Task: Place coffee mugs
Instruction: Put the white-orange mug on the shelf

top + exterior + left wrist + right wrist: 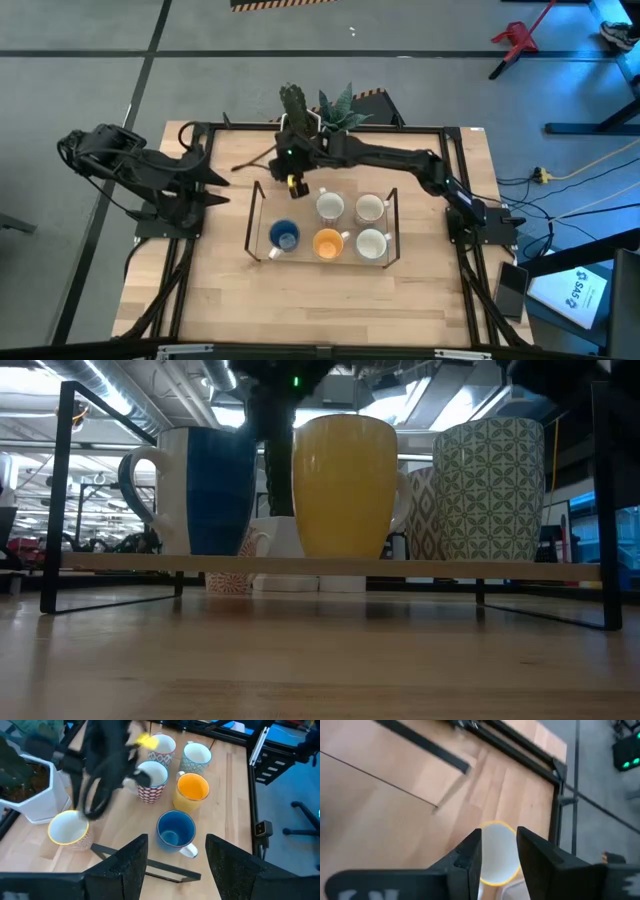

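Note:
Five mugs stand in a black-framed rack (255, 215): blue (284, 237), orange (327, 243) and three white or patterned ones (371, 243). A sixth, yellow-rimmed mug (66, 827) stands at the rack's far left corner, beside a white hexagonal pot (35, 790). My right gripper (499, 855) is open right above this mug (495, 845), fingers well above its mouth. In the high view my right gripper (293, 178) hides most of it. My left gripper (175, 865) is open and waits at the table's left (222, 185), facing the rack. My right gripper comes at the yellow-rimmed mug from above, fingers slanting down, still well above its rim (495, 825). The fingers (470, 857) do not touch the mug. The mug's base appears to rest on the wood.
Two potted plants (320, 105) stand at the table's far edge, just behind the right gripper. The rack's thin black bars (150, 865) run round the mugs. Bare wood lies toward the table's near edge (320, 310). Black frame rails border the table.

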Robot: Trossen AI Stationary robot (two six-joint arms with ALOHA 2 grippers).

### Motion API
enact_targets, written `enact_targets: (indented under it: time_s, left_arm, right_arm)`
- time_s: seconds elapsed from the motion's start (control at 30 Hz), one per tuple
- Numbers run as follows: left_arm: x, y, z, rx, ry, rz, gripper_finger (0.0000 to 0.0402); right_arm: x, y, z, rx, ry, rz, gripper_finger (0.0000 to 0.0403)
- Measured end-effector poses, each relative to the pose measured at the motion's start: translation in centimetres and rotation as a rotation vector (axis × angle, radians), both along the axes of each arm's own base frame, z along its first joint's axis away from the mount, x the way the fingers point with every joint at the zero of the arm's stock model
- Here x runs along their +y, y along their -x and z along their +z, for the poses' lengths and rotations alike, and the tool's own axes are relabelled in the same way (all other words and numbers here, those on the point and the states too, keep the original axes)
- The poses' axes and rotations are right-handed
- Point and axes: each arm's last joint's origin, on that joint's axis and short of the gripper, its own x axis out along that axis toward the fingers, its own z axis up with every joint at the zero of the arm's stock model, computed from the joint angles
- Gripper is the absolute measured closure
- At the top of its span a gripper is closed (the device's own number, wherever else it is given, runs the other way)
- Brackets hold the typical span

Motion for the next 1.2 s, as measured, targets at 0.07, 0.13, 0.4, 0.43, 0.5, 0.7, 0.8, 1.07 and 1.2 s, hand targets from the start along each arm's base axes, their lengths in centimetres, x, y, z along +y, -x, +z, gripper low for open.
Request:
enact_targets:
  time_s: [0.07, 0.13, 0.4, 0.43, 0.5, 0.7, 0.8, 1.07, 1.2]
  left_arm:
    - [0.1, 0.2, 0.0, -0.003, -0.015, -0.009, 0.0208]
    - [0.2, 0.5, 0.1, -0.011, -0.025, -0.009, 0.0208]
    - [0.9, 1.5, 0.5, -0.057, -0.050, 0.046, 0.0208]
    - [0.9, 1.5, 0.5, -0.062, -0.051, 0.058, 0.0208]
    - [1.0, 1.6, 0.5, -0.072, -0.053, 0.083, 0.0208]
    - [1.2, 1.9, 0.6, -0.089, -0.071, 0.111, 0.0208]
    - [1.3, 1.9, 0.6, -0.093, -0.072, 0.118, 0.0208]
    - [1.3, 2.0, 0.7, -0.095, -0.073, 0.121, 0.0208]
    - [1.3, 2.0, 0.7, -0.095, -0.073, 0.121, 0.0208]
  right_arm:
    - [-1.2, -0.4, -1.2, 0.020, -0.013, -0.004, 0.0294]
    - [-2.0, -0.8, -2.7, 0.051, -0.036, 0.005, 0.0294]
    - [-2.4, -2.1, -7.4, 0.143, -0.047, 0.061, 0.0294]
    - [-2.4, -2.2, -7.8, 0.153, -0.046, 0.058, 0.0294]
    - [-2.5, -2.3, -8.4, 0.169, -0.038, 0.050, 0.0294]
    - [-3.0, -2.2, -8.7, 0.187, 0.012, 0.019, 0.0294]
    - [-3.0, -2.2, -8.2, 0.168, -0.008, 0.040, 0.0294]
    - [-3.3, -2.1, -6.2, 0.102, 0.030, 0.009, 0.0294]
    - [-3.7, -2.0, -7.0, 0.123, 0.001, -0.010, 0.0294]
